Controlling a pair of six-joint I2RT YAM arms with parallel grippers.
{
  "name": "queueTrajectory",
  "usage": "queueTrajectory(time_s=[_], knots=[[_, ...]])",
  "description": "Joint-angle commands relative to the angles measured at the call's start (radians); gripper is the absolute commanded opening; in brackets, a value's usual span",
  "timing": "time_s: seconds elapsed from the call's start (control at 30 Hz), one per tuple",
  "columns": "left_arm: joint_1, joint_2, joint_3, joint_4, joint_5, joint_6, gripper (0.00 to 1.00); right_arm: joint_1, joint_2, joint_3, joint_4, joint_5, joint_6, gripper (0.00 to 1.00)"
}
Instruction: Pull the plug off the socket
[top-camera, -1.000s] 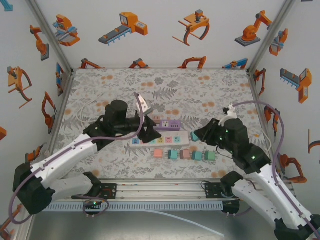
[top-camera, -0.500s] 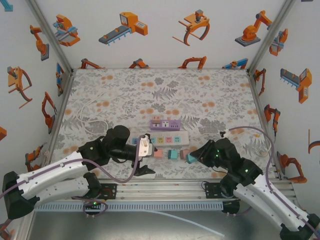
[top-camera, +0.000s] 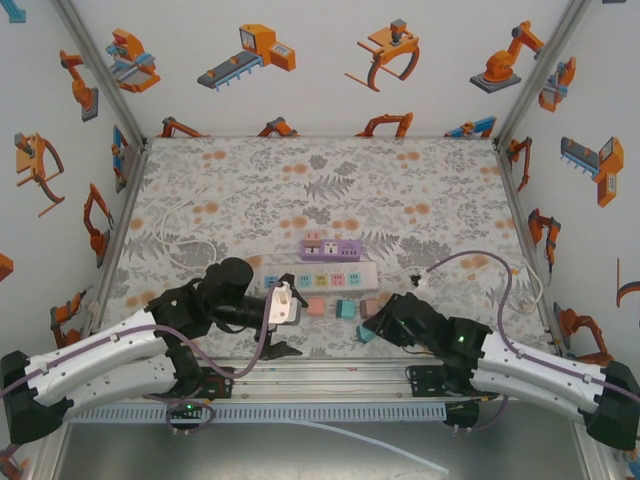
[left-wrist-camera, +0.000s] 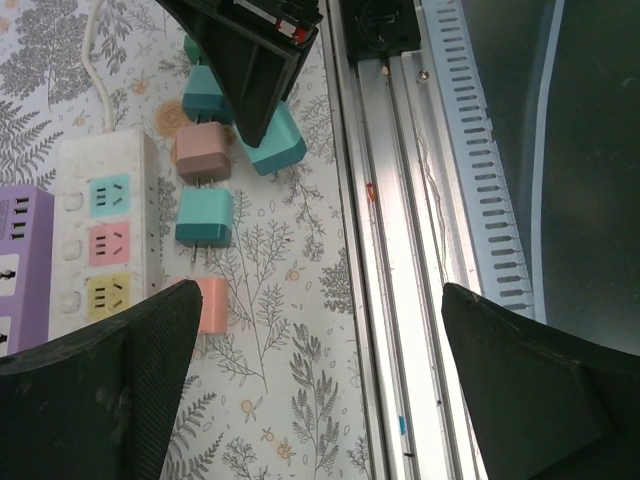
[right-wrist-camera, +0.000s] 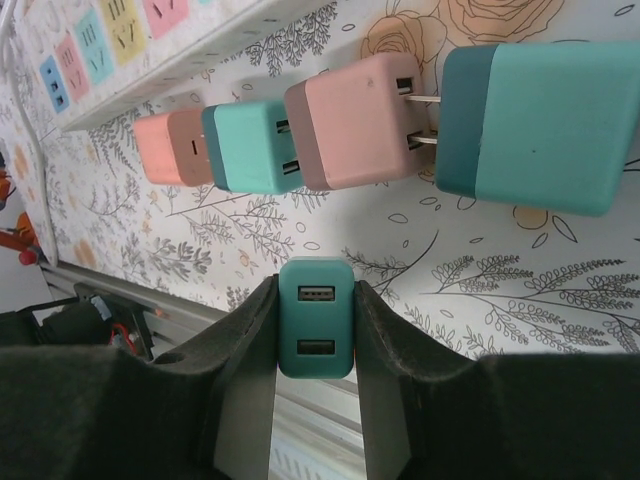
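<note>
My right gripper is shut on a teal plug with two USB ports, held clear of any socket. From above, that plug hangs near the table's front edge. The white power strip lies at mid-table, its coloured sockets bare, with a purple strip behind it. My left gripper stands open and holds nothing, left of the plug. Its wrist view has the open left gripper over the table's edge, and the white strip to the left.
Loose plugs lie in a row before the strip: pink, teal, brownish pink. The right wrist view adds a larger teal plug. An aluminium rail runs along the near edge. A white cord trails left.
Both arms have drawn back from the strip toward the near edge. My right gripper carried the teal plug away from the strip's right end. My left gripper has opened wide.
</note>
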Motion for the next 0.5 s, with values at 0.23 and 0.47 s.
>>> queueTrajectory(time_s=[0.23,0.47], knots=[[-0.005,0.023,-0.023,0.041,-0.001,0.009,0.97,0.038,-0.021,-0.021,-0.094,0.112,0.050,0.33],[-0.004,0.060,-0.021,0.045,-0.018,-0.001,0.97,0.044,-0.034,-0.015,-0.199,0.114,0.066,0.42]])
